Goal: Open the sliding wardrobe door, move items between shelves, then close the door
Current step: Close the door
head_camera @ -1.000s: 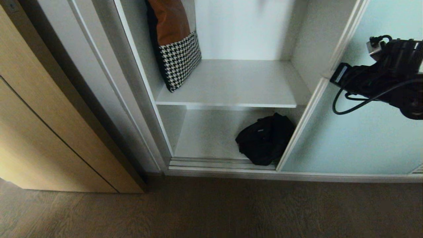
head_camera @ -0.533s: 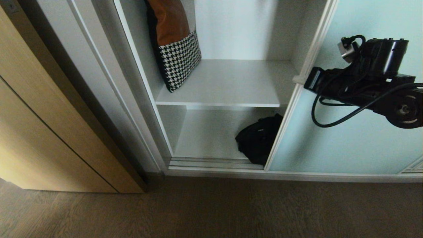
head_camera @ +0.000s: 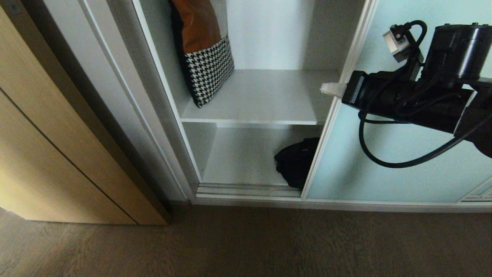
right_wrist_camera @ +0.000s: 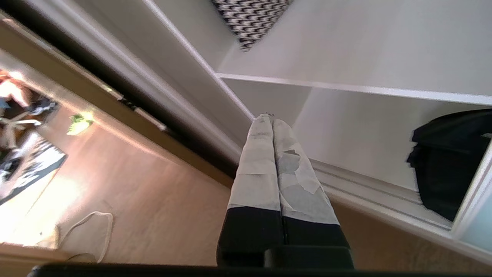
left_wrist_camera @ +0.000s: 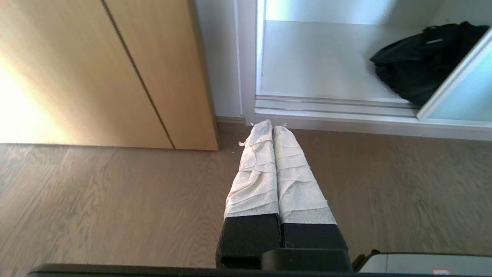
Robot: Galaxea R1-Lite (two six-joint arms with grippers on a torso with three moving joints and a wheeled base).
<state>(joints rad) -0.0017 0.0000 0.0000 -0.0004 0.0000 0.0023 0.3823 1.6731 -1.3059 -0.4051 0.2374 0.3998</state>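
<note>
Wardrobe door (head_camera: 384, 161), the frosted aqua panel in its thin silver frame, stands part way across the opening, and the right gripper (head_camera: 329, 89) reaches level from the right, its white-wrapped fingers pressed together with nothing between them. The fingertips poke just past the door's leading edge, at about the height of the upper shelf (head_camera: 265, 98), and the black arm behind them lies across the front of the glass. Whether the fingers touch the frame cannot be told. Below the gripper, on the lower shelf (head_camera: 242, 156), sits the black bag (head_camera: 294, 163), its right part hidden behind the door edge. Well to the left of the fingertips, a cushion (head_camera: 203, 50) of orange and houndstooth cloth leans in the upper shelf's corner. Further left again is a light wood cabinet front (head_camera: 57, 154).

The left gripper (left_wrist_camera: 273, 129) hangs low over the wood floor (left_wrist_camera: 115, 200), its wrapped fingers also closed and empty, pointing toward the wardrobe's bottom track (left_wrist_camera: 330, 105), with the bag beyond and off to one side.
</note>
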